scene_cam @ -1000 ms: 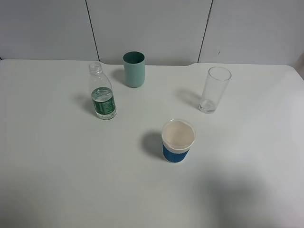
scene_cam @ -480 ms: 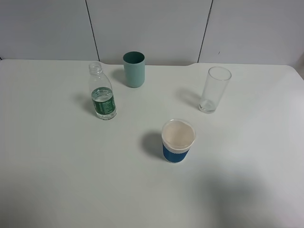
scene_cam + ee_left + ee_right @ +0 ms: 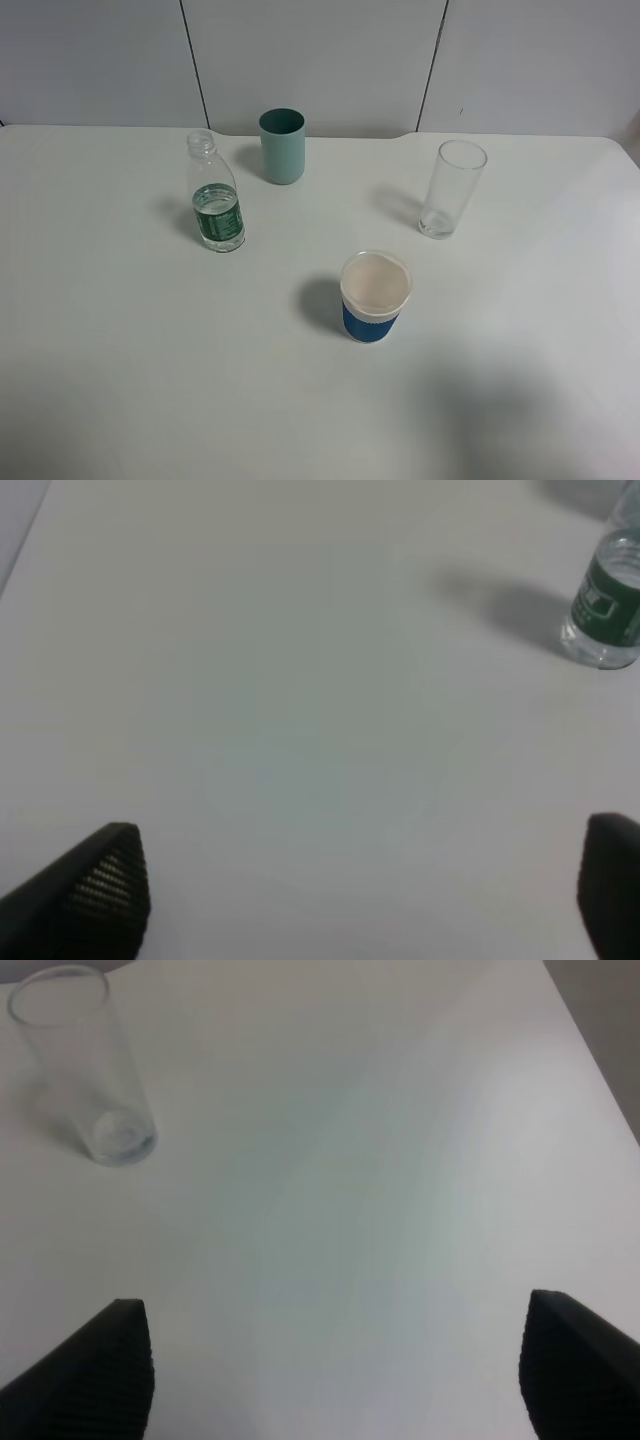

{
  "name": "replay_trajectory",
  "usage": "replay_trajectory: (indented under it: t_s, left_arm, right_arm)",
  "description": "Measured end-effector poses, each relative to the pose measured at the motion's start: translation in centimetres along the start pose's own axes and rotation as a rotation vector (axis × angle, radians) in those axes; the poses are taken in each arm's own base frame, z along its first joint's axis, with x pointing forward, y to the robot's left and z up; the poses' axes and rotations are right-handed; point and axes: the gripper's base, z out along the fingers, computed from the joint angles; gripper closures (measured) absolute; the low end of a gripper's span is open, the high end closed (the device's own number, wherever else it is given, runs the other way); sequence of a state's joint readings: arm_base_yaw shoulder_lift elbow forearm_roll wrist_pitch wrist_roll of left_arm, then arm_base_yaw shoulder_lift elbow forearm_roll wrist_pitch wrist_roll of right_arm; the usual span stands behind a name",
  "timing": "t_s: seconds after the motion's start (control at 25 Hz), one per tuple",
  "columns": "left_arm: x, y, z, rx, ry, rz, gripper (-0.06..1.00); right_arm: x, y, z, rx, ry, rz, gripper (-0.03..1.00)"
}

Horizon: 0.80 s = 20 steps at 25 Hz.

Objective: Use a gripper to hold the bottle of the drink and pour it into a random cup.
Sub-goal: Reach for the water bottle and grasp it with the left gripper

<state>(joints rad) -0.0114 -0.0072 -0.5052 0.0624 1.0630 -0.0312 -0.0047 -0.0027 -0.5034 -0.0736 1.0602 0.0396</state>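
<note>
The clear bottle (image 3: 215,205) with a green label stands upright and capless on the white table (image 3: 150,340), left of centre; clear drink (image 3: 216,199) fills its lower part. The teal cup (image 3: 282,146) stands behind it to the right, near the table's far edge. Neither gripper shows in the exterior high view. In the left wrist view my left gripper (image 3: 365,885) is open and empty, its black fingertips (image 3: 105,885) wide apart, with the bottle (image 3: 606,610) some way off. In the right wrist view my right gripper (image 3: 335,1370) is open and empty above bare table.
A white paper cup with a blue sleeve (image 3: 375,297) stands near the middle of the table. A tall clear glass (image 3: 450,188) stands at the right rear and also shows in the right wrist view (image 3: 85,1065). A grey panelled wall (image 3: 320,60) runs behind the table.
</note>
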Motion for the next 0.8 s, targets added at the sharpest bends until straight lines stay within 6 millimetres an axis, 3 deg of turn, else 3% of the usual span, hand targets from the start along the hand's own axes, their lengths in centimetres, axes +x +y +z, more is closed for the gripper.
replay_trajectory:
  t_s: [0.8]
  left_arm:
    - [0.00,0.07,0.00,-0.008,0.000,-0.013,0.10]
  right_arm:
    - [0.00,0.00,0.00,0.000,0.000,0.000,0.22]
